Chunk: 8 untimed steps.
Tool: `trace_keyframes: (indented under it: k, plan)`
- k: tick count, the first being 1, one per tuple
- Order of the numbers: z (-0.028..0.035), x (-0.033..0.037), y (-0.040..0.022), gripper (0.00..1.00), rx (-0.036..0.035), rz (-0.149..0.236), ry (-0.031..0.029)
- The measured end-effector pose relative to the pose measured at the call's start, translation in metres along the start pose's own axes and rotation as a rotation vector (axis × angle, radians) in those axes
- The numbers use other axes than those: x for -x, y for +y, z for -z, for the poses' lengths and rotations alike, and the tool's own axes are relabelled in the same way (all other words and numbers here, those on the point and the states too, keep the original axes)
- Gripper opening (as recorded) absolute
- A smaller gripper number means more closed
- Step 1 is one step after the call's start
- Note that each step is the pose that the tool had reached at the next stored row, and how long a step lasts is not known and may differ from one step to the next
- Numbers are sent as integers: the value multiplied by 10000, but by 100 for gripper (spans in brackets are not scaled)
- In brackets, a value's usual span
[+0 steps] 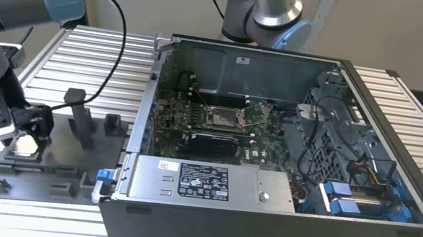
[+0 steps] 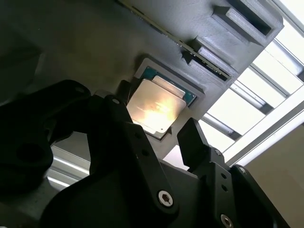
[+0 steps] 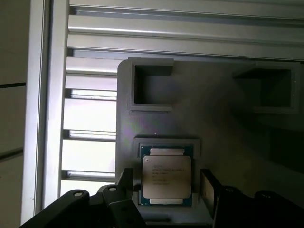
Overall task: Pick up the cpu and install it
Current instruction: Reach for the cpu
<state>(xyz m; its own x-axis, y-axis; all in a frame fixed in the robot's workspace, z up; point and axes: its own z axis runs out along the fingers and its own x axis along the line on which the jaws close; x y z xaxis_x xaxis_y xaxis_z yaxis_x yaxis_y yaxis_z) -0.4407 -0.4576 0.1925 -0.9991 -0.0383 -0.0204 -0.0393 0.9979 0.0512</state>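
The black two-fingered gripper (image 1: pixel 21 129) was seen at the exterior view's left, lowered over a flat grey plastic holder tray (image 1: pixel 47 165) lying on the ribbed aluminium table (image 1: pixel 81 44). The cpu (image 3: pixel 167 178), a small flat chip with a pale silver-grey metal lid on a green board, was lying face-up in a shallow square recess of that tray, not lifted.

In both wrist views the gripper (image 3: pixel 166 189) was shown released: its two dark fingers (image 3: pixel 127 183) were held apart, one on each side of the chip, with a strip of recess rim between each finger and the chip's edge. No contact with the chip could be made out, so nothing was grasped.

The relation that mattered was this: the cpu (image 2: pixel 154 107) lay directly between the fingers and a little beyond their tips, roughly centred in the gap. Its slightly longer axis was judged to run parallel to the inner faces of the fingers, so that the opening spanned the shorter width. The chip appeared to sit square to the fingers rather than skewed.

The open black computer case (image 1: pixel 288 166) stood just beside the tray on the exterior view's right. The square dark metal socket frame (image 1: pixel 222 118) on its green motherboard was well apart from the gripper and unfilled, so the installing part of the task was judged not yet done.
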Motion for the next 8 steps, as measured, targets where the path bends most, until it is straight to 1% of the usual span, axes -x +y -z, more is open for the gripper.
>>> trace_keyframes:
  k: [4, 8]
  plan:
    - [-27, 3, 0, 100, -1, -2, 13]
    - [-36, 4, 15, 100, -1, -2, 14]
